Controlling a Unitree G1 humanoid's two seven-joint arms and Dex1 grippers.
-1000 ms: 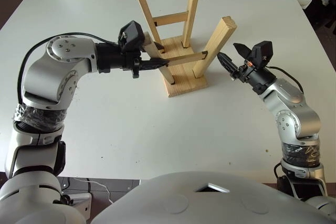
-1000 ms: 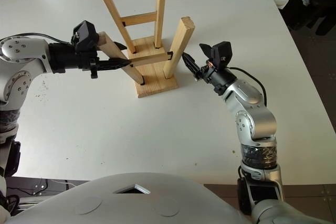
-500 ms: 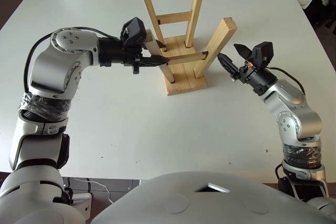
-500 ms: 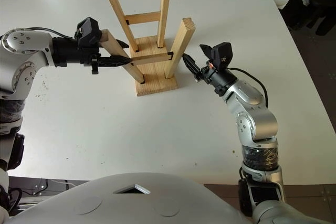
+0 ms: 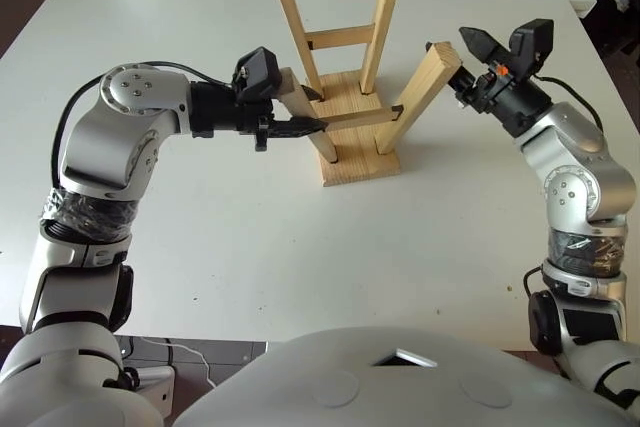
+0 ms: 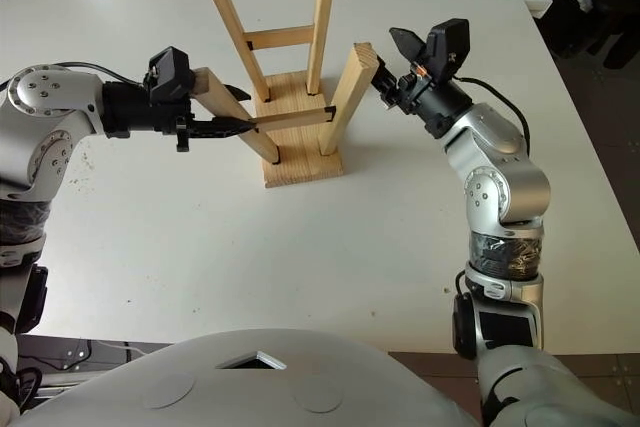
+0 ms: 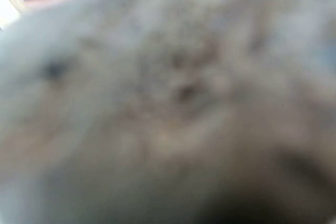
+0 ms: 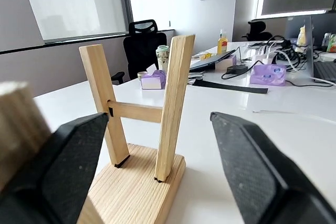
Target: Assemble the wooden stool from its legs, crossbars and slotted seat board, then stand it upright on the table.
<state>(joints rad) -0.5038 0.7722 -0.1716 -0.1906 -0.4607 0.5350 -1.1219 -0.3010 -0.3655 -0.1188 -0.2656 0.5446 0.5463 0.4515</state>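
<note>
Stool (image 5: 352, 97): four legs (image 5: 421, 90), two crossbars (image 5: 335, 39), one board (image 5: 360, 159)

We see the left arm (image 5: 125, 137), at the left of the frame, clad in rounded silver-grey shells. Its topmost round housing is dotted with small dark screws. A thin black cable (image 5: 200, 72) runs along it, and a band of crinkled dark wrapping (image 5: 85, 215) rings it lower down. Its forearm is black, and so is the left tool (image 5: 312, 125). The right arm (image 5: 585, 182), at the right edge, has matching silver shells and a similar wrapped band. The right tool (image 5: 465, 62) is black with a small orange-red spot. Its fingers (image 8: 58, 171) are wedge-shaped and finely textured.
</note>
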